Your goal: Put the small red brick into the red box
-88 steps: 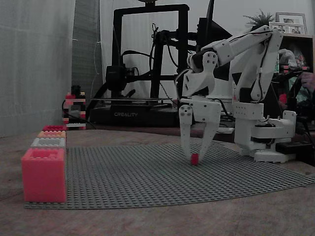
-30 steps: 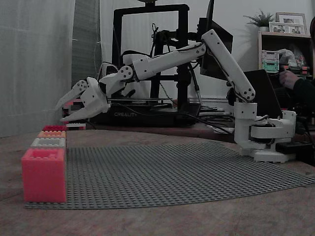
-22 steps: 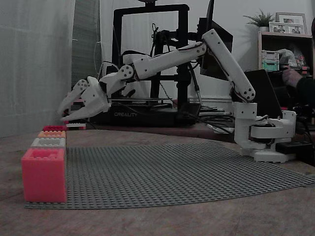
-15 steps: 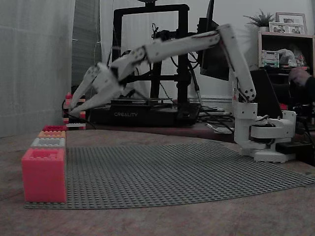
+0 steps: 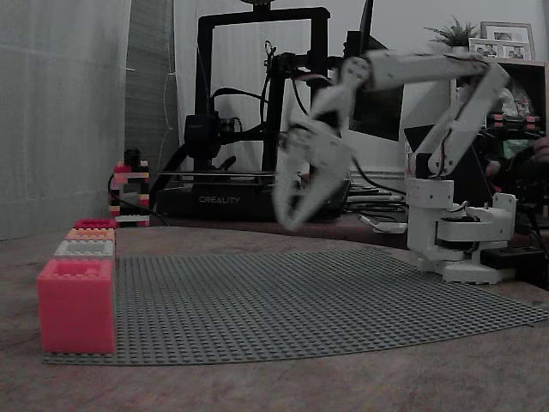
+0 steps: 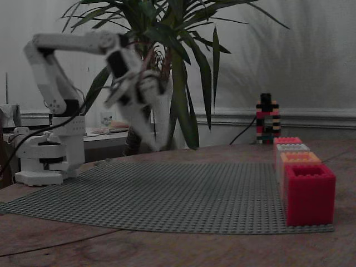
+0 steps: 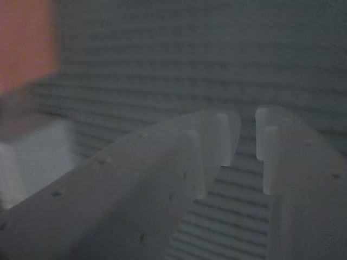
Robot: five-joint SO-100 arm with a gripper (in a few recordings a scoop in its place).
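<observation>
The small red brick is out of view. The red box (image 5: 94, 223) is the farthest of a row of boxes at the left edge of the grey baseplate (image 5: 300, 300); in the other fixed view the red box (image 6: 308, 192) is the nearest one, at the right. My white gripper (image 5: 296, 219) hangs motion-blurred in the air over the middle of the plate, far from the boxes. It is blurred too in the other fixed view (image 6: 153, 142). In the wrist view the gripper (image 7: 248, 138) is open by a narrow gap with only studded plate behind.
A salmon-pink box (image 5: 75, 305), a grey box (image 5: 84, 249) and an orange box (image 5: 90, 233) fill the rest of the row. A small brick tower (image 5: 129, 189) and a 3D printer (image 5: 257, 112) stand behind the plate. The arm's base (image 5: 455, 232) is at the right. A potted plant (image 6: 178, 72) stands behind.
The arm has swung from above the row of boxes back toward the middle of the plate. The small red brick that lay between the fingers earlier is no longer seen.
</observation>
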